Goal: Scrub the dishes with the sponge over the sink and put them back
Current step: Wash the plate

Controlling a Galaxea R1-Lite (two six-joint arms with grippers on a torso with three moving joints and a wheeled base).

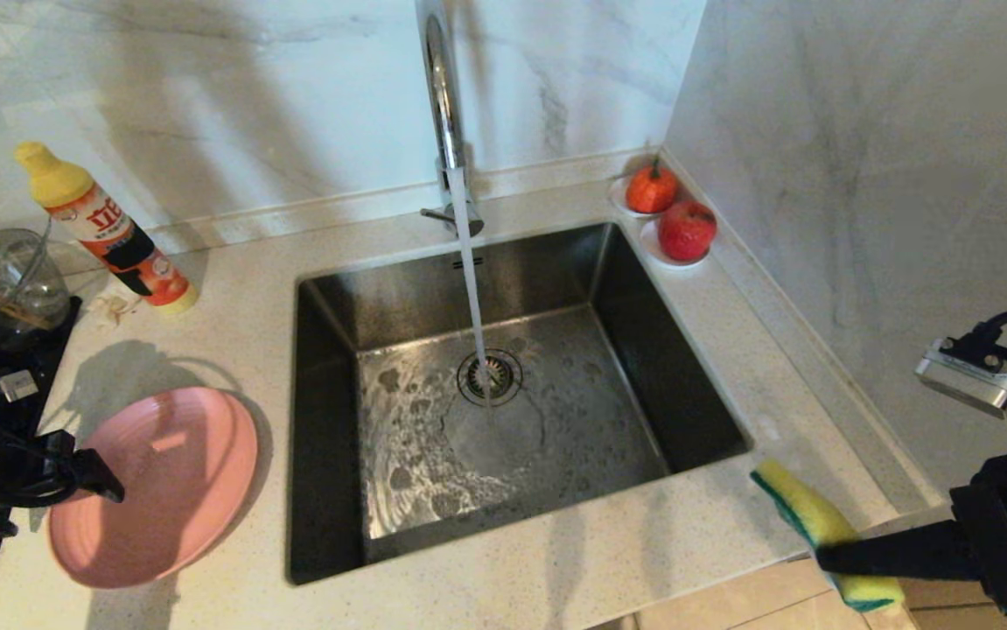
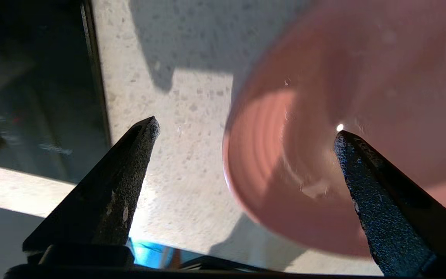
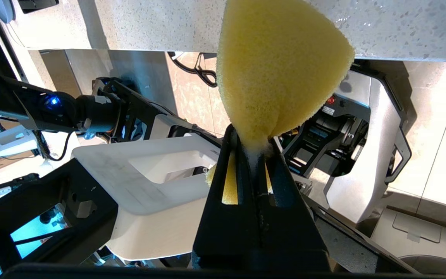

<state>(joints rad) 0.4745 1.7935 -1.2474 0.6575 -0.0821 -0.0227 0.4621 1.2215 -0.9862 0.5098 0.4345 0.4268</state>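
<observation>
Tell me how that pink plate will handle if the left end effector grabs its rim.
The pink plate looks rigid and shallow, so it probably won't flex. Its glossy, seemingly wet surface could slip between the open left end effector fingers. Lying flat on the counter, its rim may be awkward to pinch.

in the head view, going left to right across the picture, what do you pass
left pincer → pink plate → sink with the running faucet → two red fruits → sponge in the right pincer
</observation>
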